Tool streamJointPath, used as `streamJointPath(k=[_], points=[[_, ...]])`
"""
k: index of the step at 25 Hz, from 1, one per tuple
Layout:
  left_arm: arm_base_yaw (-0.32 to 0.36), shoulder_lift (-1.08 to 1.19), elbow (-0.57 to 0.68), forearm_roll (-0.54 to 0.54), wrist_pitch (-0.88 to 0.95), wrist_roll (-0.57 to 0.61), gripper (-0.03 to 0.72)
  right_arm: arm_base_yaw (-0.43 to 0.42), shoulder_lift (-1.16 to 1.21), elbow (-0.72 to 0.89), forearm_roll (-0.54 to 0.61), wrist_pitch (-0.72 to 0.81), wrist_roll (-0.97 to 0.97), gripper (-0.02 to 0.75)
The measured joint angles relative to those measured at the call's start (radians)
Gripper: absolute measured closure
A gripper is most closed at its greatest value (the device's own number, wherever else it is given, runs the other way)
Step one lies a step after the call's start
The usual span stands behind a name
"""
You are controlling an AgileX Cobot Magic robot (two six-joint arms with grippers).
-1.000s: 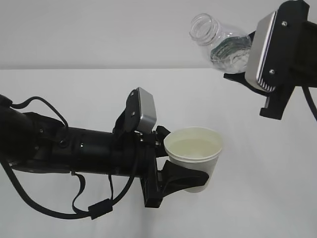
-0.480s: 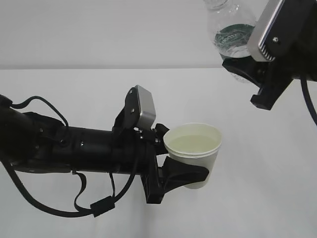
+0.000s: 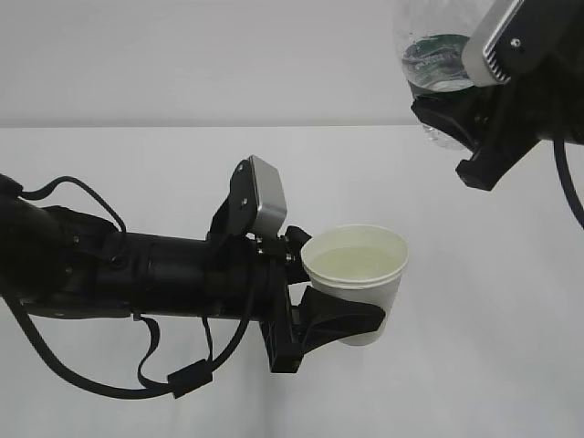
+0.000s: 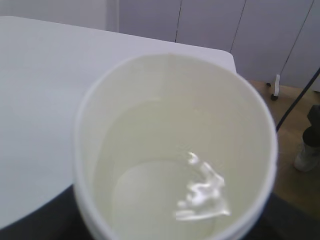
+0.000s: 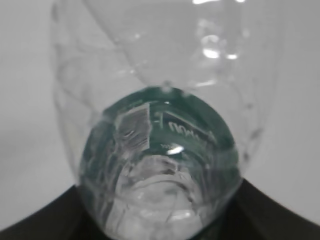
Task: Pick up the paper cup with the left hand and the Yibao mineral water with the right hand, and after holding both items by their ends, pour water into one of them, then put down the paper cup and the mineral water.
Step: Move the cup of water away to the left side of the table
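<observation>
Two arms are in the outside view, each carrying one item above the white table [image 3: 511, 328].

I have the left hand [image 3: 342, 319] reaching in from the left edge toward the middle of the frame, lying roughly level. Its black fingers [image 3: 339, 321] pinch the paper cup [image 3: 358, 274] around the lower wall, one finger wrapping the near side; the far finger is hidden behind the cup. The cup sits upright just right of centre, rim level, and I see clear liquid inside, its surface below the rim. A grey-silver block [image 3: 265, 203] sits on top of the wrist, tilted, and black cables [image 3: 146, 365] loop beneath the arm at lower left.

From the left wrist camera, the cup [image 4: 175, 150] fills the frame; water [image 4: 200, 192] pools at the bottom with a bright glint on its surface. The claw itself shows only as dark edges at the lower corners.

I have the right hand [image 3: 461, 119] at the upper right of the outside view, pinching the water bottle [image 3: 436, 64] at its base end. The bottle's top runs out past the upper edge, so I cannot see its mouth. Its dark green label shows beside the grey plate [image 3: 497, 41] on the wrist. Bottle and cup are well apart, the bottle higher and to the right.

From the right wrist camera, the bottle [image 5: 160, 165] is seen from its side and above, green label band through clear plastic, dark finger edges at both lower corners pressing the base.
</observation>
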Motion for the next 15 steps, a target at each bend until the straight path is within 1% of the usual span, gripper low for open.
streamJointPath(k=[8,15], points=[[0.000,0.000,0.000,-0.002,0.000,0.000,0.230,0.000,0.014,0.000,0.050,0.002,0.000,0.324],[0.000,0.000,0.000,-0.002,0.017,0.000,0.230,0.000,0.069,0.000,0.054,0.008,0.000,0.324]])
